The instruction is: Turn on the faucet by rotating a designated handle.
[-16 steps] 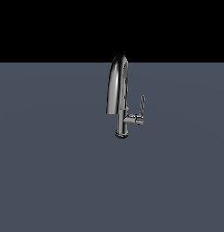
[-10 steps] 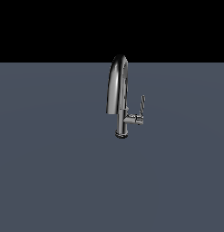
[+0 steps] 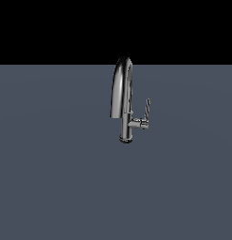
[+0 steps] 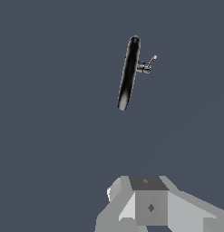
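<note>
The chrome gooseneck faucet [image 3: 122, 91] stands upright on the grey surface, its round base toward the middle of the exterior view. The thin chrome handle [image 3: 147, 108] rises from a short stub on the stem's side, on the exterior view's right. In the wrist view I see the faucet [image 4: 128, 74] from above as a dark elongated spout, with the handle [image 4: 152, 60] sticking out beside it. Part of my white and grey gripper [image 4: 149, 207] shows at the wrist picture's edge, well apart from the faucet and touching nothing. Its fingers are not clear. The gripper is out of the exterior view.
A flat grey-blue surface [image 3: 65, 178] spreads all around the faucet. A black background lies beyond its far edge. No other objects show.
</note>
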Tool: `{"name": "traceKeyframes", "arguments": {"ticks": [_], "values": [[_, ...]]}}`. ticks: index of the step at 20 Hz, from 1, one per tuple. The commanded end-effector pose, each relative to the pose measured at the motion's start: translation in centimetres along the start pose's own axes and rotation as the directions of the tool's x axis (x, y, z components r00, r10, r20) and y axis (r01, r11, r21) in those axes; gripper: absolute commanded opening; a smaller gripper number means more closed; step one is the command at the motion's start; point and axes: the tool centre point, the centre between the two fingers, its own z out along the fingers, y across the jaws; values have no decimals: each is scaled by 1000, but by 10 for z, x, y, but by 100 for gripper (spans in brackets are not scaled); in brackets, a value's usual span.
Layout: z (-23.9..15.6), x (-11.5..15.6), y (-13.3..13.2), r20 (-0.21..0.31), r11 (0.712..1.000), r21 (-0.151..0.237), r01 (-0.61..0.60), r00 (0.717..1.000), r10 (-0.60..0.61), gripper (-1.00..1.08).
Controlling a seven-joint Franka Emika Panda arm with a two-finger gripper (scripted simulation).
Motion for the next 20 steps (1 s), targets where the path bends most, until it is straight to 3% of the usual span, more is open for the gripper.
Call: {"name": "traceKeyframes", "arguments": {"ticks": [1,11,20], "values": [[1,10,1,23,999,28,-30,999,29,-100],[12,67,11,162,964,169,-204,971,177,-100],[32,120,28,316,881,280,-382,903,291,-100]]}}
